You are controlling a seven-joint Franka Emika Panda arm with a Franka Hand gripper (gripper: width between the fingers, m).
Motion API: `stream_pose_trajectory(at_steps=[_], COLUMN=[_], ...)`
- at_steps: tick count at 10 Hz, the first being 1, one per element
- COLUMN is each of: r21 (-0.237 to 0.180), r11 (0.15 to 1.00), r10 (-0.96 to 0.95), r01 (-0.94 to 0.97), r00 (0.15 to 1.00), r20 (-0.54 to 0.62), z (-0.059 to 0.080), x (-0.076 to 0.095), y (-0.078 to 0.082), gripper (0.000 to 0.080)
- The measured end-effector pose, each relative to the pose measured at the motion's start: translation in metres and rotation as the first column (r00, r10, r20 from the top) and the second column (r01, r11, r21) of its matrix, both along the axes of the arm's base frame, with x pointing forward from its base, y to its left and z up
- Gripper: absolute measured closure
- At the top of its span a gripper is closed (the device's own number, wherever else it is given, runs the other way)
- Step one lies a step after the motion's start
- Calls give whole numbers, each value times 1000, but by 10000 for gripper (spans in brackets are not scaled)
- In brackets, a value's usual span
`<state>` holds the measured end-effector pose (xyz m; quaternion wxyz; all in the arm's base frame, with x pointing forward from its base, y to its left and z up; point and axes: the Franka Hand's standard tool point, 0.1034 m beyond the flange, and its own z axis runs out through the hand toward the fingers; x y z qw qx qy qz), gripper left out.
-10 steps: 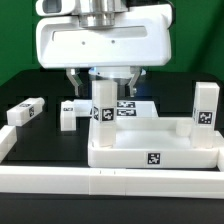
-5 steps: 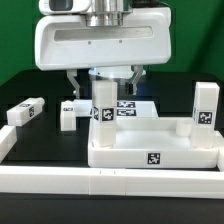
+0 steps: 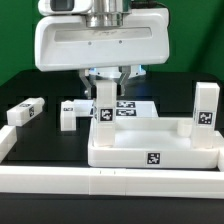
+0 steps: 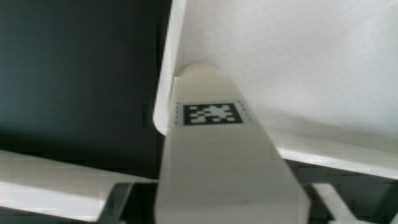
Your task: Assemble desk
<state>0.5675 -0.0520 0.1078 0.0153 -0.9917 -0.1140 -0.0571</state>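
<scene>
Black table [image 3: 50, 142], five white things resting on it.
And there's the tabletop [image 3: 150, 157], flat on the table at five o'clock in the exterior view, rim up, with the long border rail [image 3: 110, 181] stretched along the edge at six o'clock, just beside its near wall. Over at nine o'clock a leg [image 3: 25, 112] lies on its side, a second leg [image 3: 68, 114] sits near it toward the centre, and the marker board [image 3: 130, 108] lies flat at twelve o'clock, behind the tabletop.

White smooth plastic with a faint sheen: tabletop [image 3: 120, 155], upright leg [image 3: 103, 98]; their printed tags [image 3: 153, 157] look matt. The surface [image 3: 50, 140] is black, matt, possibly cloth; texture not resolvable. The wrist housing [image 3: 100, 45] is glossier white plastic.
</scene>
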Motion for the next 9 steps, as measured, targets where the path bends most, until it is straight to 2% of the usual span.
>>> stream_pose_trajectory(at_steps=[3,5,7,9], r21=[7,36,57,74], r11=[999,969,896,776], r10=[-42,-243,-438,-622], r01=[42,243,440,627], r00=[999,970,898,779], r20=[-4,-24,-45,-72], z=[0,0,0,-1], x=[0,-1,-1,-2], y=[0,-2,-4,-5], gripper=[511,511,509,509])
